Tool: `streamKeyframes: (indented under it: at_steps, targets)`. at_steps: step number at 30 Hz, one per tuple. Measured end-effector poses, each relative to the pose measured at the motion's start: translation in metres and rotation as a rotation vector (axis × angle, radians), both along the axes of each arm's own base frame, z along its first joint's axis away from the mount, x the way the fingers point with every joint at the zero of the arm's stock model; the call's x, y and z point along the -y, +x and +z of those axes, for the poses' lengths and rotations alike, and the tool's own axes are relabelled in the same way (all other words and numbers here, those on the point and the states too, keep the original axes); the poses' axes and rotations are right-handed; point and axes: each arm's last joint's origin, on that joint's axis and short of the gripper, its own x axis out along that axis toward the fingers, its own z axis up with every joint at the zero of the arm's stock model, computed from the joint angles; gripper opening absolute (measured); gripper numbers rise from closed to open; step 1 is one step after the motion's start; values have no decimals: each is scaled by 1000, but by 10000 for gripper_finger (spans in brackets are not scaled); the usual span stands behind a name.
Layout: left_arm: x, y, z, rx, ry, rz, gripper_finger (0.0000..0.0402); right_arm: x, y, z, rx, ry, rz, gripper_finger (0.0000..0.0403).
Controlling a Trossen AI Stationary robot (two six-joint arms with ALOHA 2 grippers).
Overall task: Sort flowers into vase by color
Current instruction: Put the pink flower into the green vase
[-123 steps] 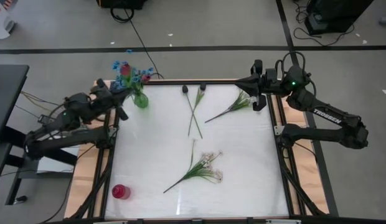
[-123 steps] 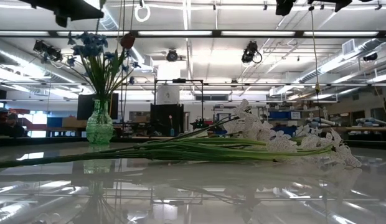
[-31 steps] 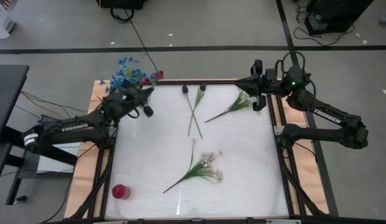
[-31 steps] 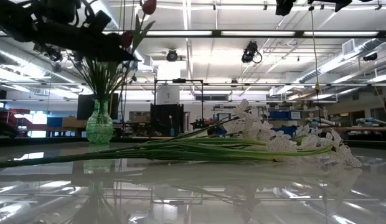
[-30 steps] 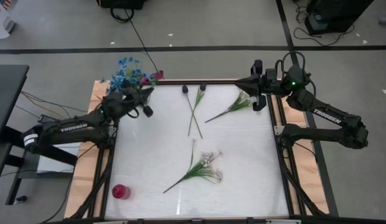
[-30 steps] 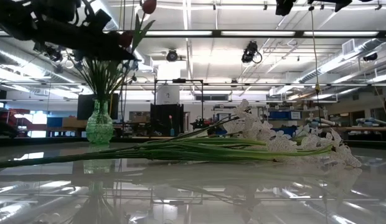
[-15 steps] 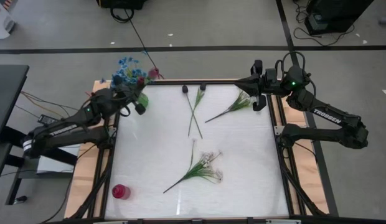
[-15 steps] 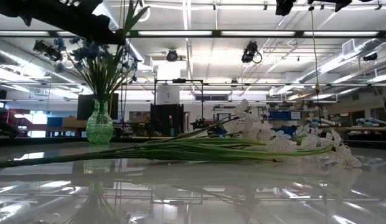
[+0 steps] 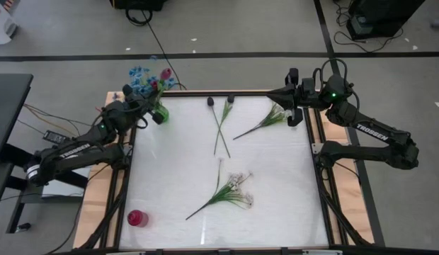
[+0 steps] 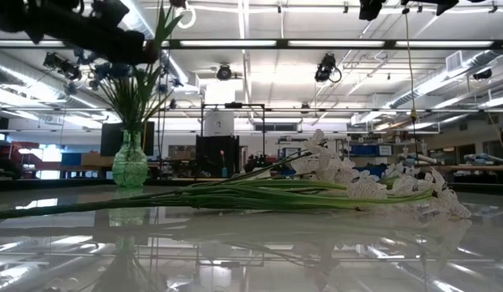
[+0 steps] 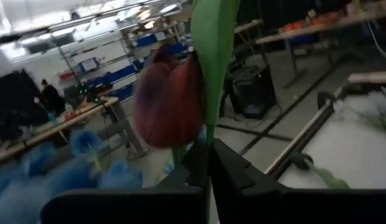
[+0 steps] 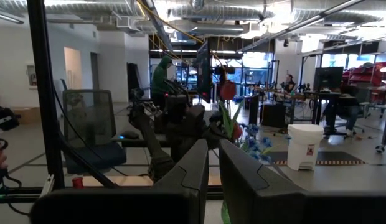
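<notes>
The left claw (image 9: 144, 112) is raised above the green vase (image 9: 160, 113) at the worktop's (image 9: 276, 191) far left corner, clamped on the stem of a pink-red tulip (image 11: 169, 99); in the left wrist view the stem runs between its closed fingers, with the bud just beyond them. Blue blossoms (image 9: 138, 74) stand in that vase, around the tulip's head (image 9: 165, 74). A small red vase (image 9: 137, 218) sits at the near left corner. Toward the middle, two dark-budded stems (image 9: 221, 127) lie crossed, and a spray of white blossoms (image 9: 230, 190) lies nearer the front. A green sprig (image 9: 265, 121) lies near the right claw (image 9: 292, 106), which waits at the far right edge, its fingers slightly apart and empty.
</notes>
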Motion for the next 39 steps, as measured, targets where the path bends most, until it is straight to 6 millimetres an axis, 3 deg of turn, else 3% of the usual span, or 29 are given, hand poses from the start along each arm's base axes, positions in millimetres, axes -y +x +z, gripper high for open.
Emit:
streamKeyframes:
  at_steps: [7,15,23,27,39]
  targets:
    - [-1,1,-20,24,-17,-4,13,0,0,0,0,0,0,50]
    - [0,1,-25,132,-20,-6,13,0,0,0,0,0,0,50]
    - [0,0,-46,251,-111,-17,13,0,0,0,0,0,0,50]
    - [0,-1,-56,252,-153,14,17,0,0,0,0,0,0,50]
    - [1,-1,-62,200,-176,49,43,0,0,0,0,0,0,50]
